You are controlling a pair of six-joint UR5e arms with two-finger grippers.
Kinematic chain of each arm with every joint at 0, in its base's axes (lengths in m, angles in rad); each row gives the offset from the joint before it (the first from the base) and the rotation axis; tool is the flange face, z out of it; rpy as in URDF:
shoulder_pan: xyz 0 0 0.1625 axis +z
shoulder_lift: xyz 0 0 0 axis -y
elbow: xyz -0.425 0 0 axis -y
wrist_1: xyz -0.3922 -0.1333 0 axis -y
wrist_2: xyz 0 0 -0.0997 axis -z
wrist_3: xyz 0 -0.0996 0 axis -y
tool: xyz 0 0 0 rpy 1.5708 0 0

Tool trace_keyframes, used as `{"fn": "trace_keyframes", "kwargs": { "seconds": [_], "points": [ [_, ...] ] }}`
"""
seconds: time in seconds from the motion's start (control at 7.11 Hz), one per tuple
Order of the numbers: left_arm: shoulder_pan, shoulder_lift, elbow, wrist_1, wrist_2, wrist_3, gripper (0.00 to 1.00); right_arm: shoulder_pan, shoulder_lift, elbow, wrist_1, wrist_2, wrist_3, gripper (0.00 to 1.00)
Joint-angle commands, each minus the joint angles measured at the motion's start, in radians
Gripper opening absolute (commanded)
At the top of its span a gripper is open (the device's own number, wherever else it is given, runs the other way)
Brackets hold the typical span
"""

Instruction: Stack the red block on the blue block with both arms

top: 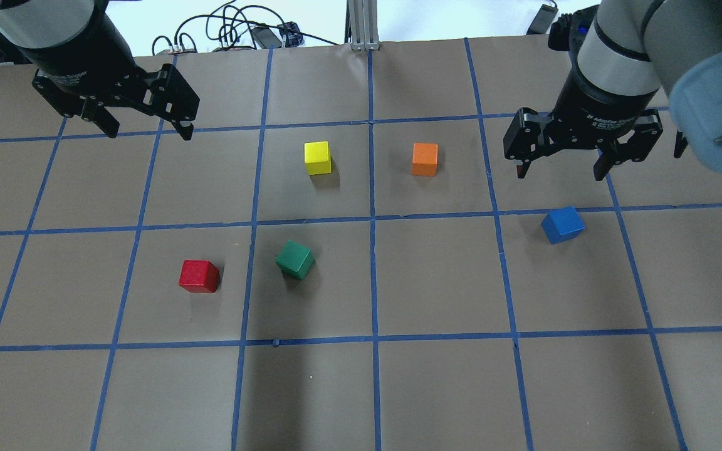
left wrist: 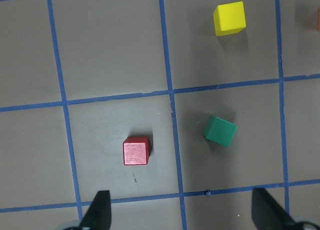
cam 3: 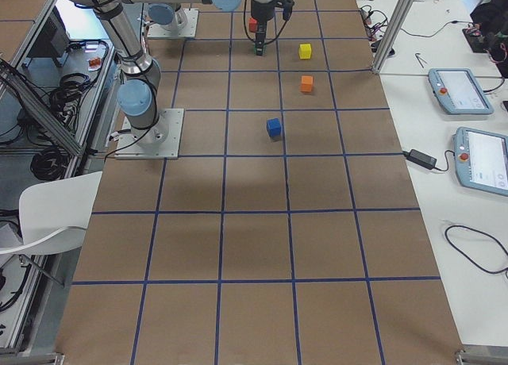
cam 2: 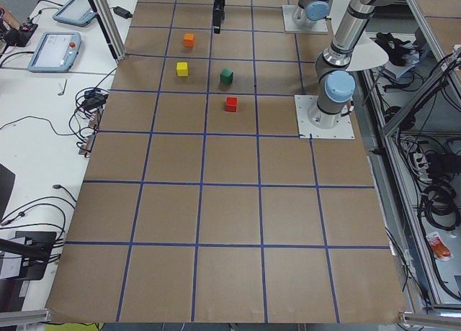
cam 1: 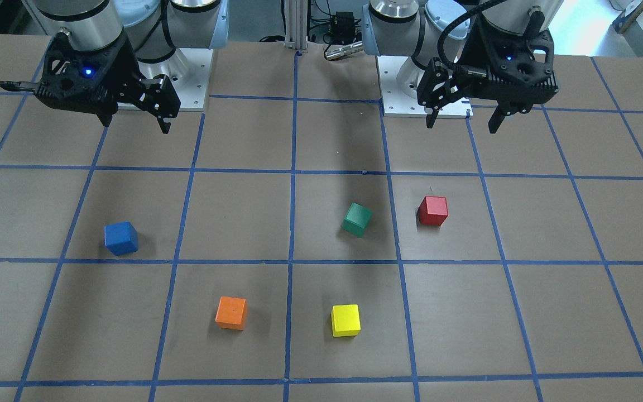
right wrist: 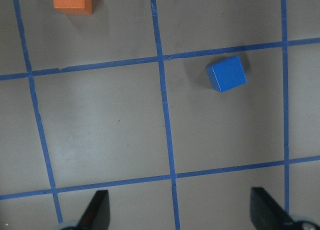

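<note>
Front-facing view: the left gripper hangs above the table, fingers spread wide, nothing in them. The right gripper is the same, apart and empty. The red block sits flat on the left arm's side, with the green cube near it across a tape line. The blue block lies well apart, on the right arm's side.

Overhead: the orange cube and yellow cube sit farther out, between the 2 grippers.

Left wrist: the red block lies ahead, within the fingers' span.

Right wrist: the blue block lies ahead, skewed to the grid.
</note>
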Motion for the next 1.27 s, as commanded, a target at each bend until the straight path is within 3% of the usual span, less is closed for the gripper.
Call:
{"fn": "trace_keyframes", "kwargs": {
  "seconds": [0.0, 0.28, 0.56, 1.13],
  "points": [
    [0.000, -0.029, 0.016, 0.092, 0.002, 0.004, 1.00, 0.001, 0.000, 0.002, 0.000, 0.000, 0.003, 1.00],
    [-0.005, -0.029, 0.016, 0.077, 0.002, 0.004, 1.00, 0.001, 0.000, 0.002, 0.000, 0.002, 0.003, 1.00],
    [-0.008, -0.032, 0.022, -0.028, 0.014, 0.007, 1.00, -0.002, -0.002, 0.002, -0.001, 0.000, -0.011, 1.00],
    [0.007, -0.080, 0.017, -0.024, 0.001, 0.010, 1.00, -0.002, -0.002, 0.003, -0.001, 0.000, -0.013, 1.00]
  ]
}}
